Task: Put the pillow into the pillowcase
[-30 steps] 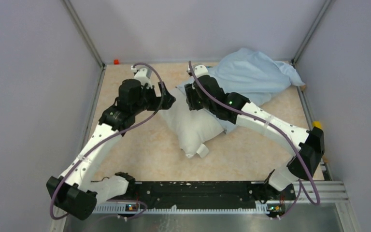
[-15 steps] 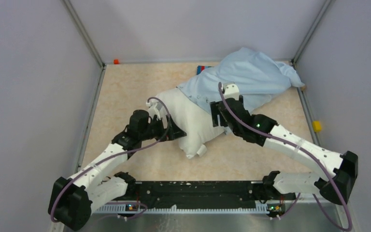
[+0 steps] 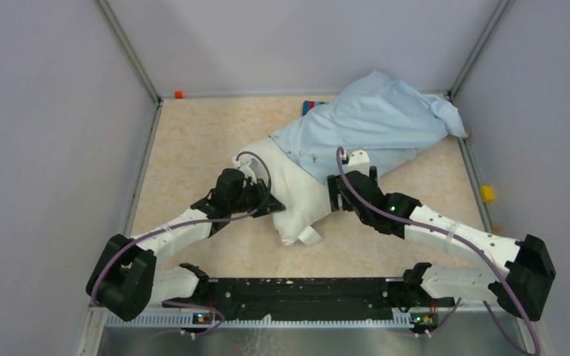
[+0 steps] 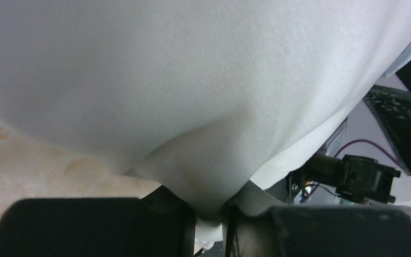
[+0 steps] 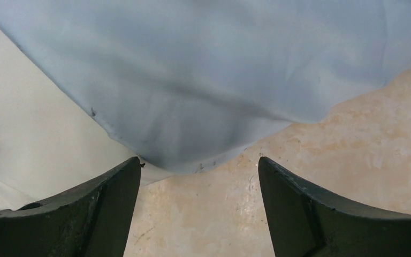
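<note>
The off-white pillow (image 3: 291, 194) lies mid-table, its far end tucked under the light-blue pillowcase (image 3: 375, 122), which spreads toward the back right corner. My left gripper (image 3: 270, 205) is at the pillow's left edge. In the left wrist view a fold of the pillow (image 4: 192, 107) is pinched between the jaws of that gripper (image 4: 210, 217), so it is shut on it. My right gripper (image 3: 339, 188) stands open at the pillow's right side. In the right wrist view its tips (image 5: 199, 163) sit just short of the pillowcase's hem (image 5: 203, 96), bare table between them and the pillow (image 5: 27, 134) to the left.
A white tag (image 3: 311, 233) sticks out of the pillow's near corner. A striped item (image 3: 313, 104) peeks from under the pillowcase at the back. A small red thing (image 3: 179, 94) sits in the back left corner, a yellow one (image 3: 487, 193) by the right wall. Walls enclose three sides.
Both arms drew back from the far end to the pillow's near sides. The left gripper then closed on the pillow's edge; the right gripper opened wider.
</note>
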Action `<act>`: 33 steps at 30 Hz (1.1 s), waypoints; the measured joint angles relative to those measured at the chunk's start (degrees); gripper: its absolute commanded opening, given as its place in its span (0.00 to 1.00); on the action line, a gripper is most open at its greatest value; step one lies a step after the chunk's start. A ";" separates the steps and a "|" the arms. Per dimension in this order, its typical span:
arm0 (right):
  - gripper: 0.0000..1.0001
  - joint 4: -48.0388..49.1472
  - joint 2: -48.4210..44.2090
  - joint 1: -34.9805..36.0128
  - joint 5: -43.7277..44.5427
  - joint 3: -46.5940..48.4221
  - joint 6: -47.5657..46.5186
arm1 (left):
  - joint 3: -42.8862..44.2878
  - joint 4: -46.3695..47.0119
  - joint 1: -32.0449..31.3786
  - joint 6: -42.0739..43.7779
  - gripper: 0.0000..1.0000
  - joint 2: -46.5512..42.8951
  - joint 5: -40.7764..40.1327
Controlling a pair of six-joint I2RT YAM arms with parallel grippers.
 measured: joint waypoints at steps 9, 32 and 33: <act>0.61 4.85 8.70 -0.04 4.52 0.07 1.03 | 1.81 -1.03 -0.13 0.35 0.00 0.50 -1.75; 0.00 -9.81 23.96 19.82 4.33 33.16 -3.28 | 9.20 -8.50 -6.75 -2.05 0.00 1.18 -12.79; 0.00 -10.54 24.65 19.43 3.58 33.66 -3.65 | 9.92 -9.40 -7.34 -2.19 0.00 1.03 -13.79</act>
